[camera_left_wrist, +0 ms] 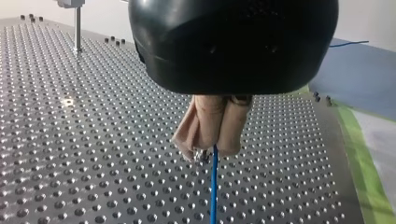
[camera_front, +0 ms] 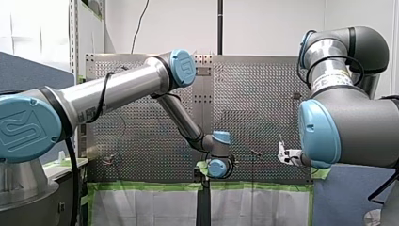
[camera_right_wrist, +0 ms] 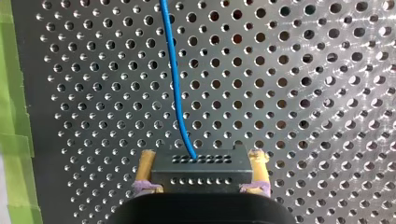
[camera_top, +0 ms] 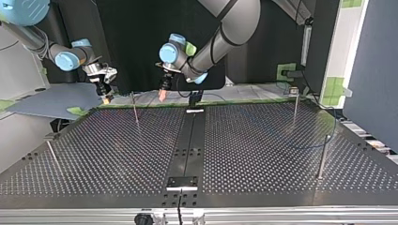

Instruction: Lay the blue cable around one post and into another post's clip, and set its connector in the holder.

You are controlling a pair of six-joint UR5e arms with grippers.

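Note:
My right gripper (camera_right_wrist: 201,161) has its yellow pads shut on the black connector (camera_right_wrist: 201,175). The blue cable (camera_right_wrist: 173,70) runs out of the connector over the perforated plate. In the top view this gripper (camera_top: 105,96) hangs above the far left corner of the table. My left gripper (camera_left_wrist: 212,147) has beige pads shut on the blue cable (camera_left_wrist: 214,186), just above the plate. In the top view it (camera_top: 163,96) is at the far edge near the middle. A thin post (camera_top: 135,108) stands between the two grippers. A faint blue loop (camera_top: 300,146) lies at the top view's right.
More posts stand at the top view's right (camera_top: 294,105), near right (camera_top: 322,157) and near left (camera_top: 52,157). A black plate (camera_top: 183,183) sits on the dark centre strip near the front edge. Green tape (camera_right_wrist: 14,116) borders the table.

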